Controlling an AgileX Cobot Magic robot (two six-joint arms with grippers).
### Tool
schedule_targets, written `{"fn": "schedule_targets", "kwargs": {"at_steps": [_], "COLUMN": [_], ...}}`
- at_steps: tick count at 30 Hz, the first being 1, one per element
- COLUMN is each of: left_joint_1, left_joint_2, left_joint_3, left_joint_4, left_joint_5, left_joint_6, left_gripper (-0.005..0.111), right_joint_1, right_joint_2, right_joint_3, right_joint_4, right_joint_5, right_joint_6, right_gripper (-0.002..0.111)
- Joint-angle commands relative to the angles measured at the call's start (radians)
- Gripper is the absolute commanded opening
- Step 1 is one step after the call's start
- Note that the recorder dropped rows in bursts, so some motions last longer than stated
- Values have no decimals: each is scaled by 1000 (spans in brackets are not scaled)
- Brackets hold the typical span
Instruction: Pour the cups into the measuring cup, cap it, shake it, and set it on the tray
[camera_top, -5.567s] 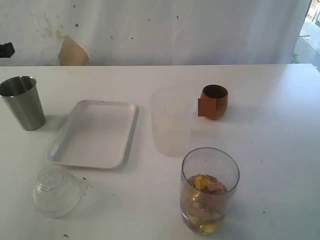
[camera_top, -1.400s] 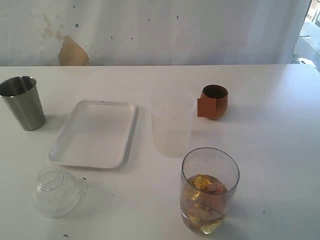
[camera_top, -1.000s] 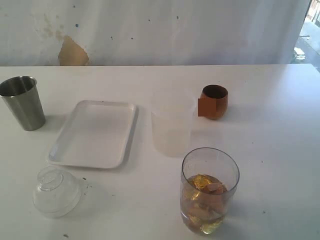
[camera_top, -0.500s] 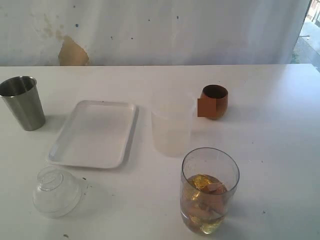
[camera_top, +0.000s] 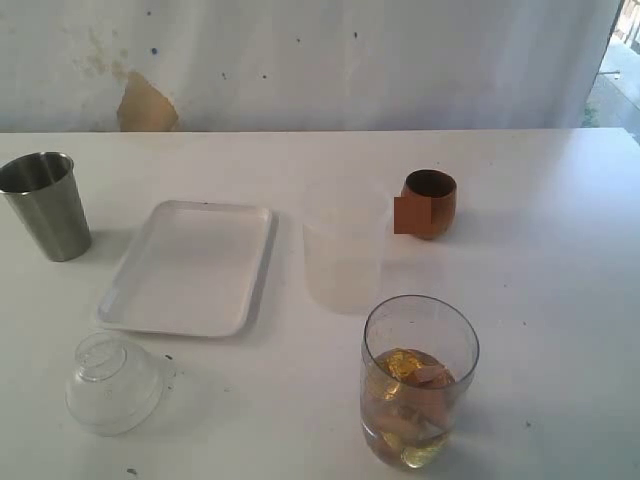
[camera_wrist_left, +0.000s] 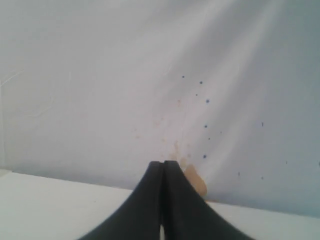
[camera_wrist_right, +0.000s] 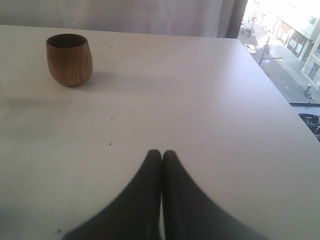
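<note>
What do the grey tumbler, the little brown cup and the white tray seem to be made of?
The tumbler looks like brushed steel: dull grey sheen, soft reflections. The brown cup seems wooden: matte, with faint grain. The tray is probably plastic, smooth plain white, though coated metal is possible.

Wooden cup upright on white table, fingers pressed together

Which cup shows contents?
The clear glass at the front: gold-brown pieces show through its wall. The steel cup, wooden cup and frosted cup show none.
</note>
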Motion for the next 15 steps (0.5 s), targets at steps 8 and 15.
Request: {"fn": "schedule_targets", "kwargs": {"at_steps": [8, 15], "left_joint_1": [66, 66], "left_joint_2": [-44, -44], "left_joint_3": [330, 384], "left_joint_4": [-254, -254], "left_joint_5": [-123, -94], "left_joint_6": [276, 283], "left_gripper": [0, 0], "right_joint_1": [0, 0], "right_joint_2": [-5, -5], "right_joint_3": [1, 1], "right_joint_4": [-4, -4], "right_joint_5": [-2, -2], "right_joint_6": [4, 4], "right_gripper": [0, 0]}}
